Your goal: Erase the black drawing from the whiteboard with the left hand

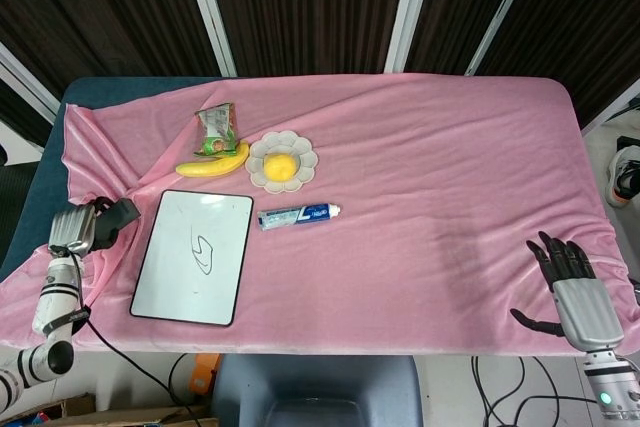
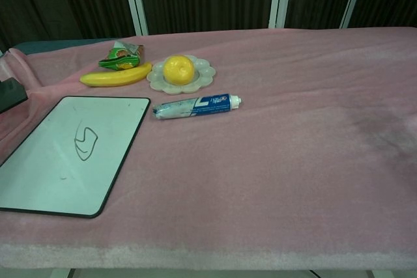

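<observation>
Black eraser (image 2: 12, 94) — cut off, chest view

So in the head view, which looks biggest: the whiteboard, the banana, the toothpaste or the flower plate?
1. whiteboard, clearly biggest.
2. toothpaste, banana and flower plate: too alike to rank. The tube looks slightly longest, the plate widest.

The whiteboard (image 1: 194, 256) lies flat at the near left of the table, black-framed and tilted slightly; a small black drawing (image 1: 202, 252) (a looping scribble) sits near its middle, unerased.
</observation>
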### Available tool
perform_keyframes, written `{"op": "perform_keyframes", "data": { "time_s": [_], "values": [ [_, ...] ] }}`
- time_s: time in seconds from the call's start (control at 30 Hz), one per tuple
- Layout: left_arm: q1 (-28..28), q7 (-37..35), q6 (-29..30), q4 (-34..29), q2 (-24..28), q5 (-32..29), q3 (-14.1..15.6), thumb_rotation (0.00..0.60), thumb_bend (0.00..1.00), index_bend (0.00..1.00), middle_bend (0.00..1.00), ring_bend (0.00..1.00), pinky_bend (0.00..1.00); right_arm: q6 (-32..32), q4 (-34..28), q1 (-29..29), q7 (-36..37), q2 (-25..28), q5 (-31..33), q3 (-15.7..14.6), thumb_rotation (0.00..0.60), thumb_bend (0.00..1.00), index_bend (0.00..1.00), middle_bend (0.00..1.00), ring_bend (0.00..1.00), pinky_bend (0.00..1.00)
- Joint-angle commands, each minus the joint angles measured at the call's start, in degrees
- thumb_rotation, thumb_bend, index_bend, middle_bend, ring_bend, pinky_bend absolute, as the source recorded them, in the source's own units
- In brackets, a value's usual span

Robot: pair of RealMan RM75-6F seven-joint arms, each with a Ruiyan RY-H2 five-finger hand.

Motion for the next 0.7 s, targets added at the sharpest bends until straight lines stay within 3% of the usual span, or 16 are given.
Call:
{"op": "perform_keyframes", "data": {
  "time_s": [0.03,0.17,0.37,0.53,0.7],
  "values": [
    [3.79,-4.17,5.54,-11.83,6.36,7.33,0.97,0.6,0.76,0.62,0.71,0.68,0.76,0.03,-0.05,-0.02,-0.01,0.02,-0.23,-0.13,0.6,0.31,0.0,0.0,0.0,0.0],
    [5.76,-5.47,5.8,-22.08,11.13,13.18,4.71,0.6,0.76,0.62,0.72,0.68,0.76,0.05,-0.08,-0.03,-0.01,0.01,-0.53,-0.3,0.6,0.31,0.0,0.0,0.0,0.0],
    [6.07,-1.44,4.02,-26.81,10.85,16.24,9.26,0.6,0.77,0.62,0.72,0.69,0.76,-0.24,-0.1,0.07,0.46,0.29,-1.32,-0.81,0.6,0.31,0.0,0.0,0.0,0.0],
    [5.23,0.8,1.85,-28.79,10.25,14.87,10.32,0.6,0.78,0.62,0.72,0.69,0.77,0.13,0.06,-0.06,0.94,0.51,-1.57,-0.86,0.6,0.31,0.0,0.0,0.0,0.0],
    [4.4,9.19,4.32,-32.16,7.85,12.89,10.18,0.6,0.78,0.61,0.72,0.69,0.77,0.57,0.14,-0.31,0.06,0.03,-0.73,-0.39,0.6,0.3,0.0,0.0,0.0,0.0]
  ]
}}
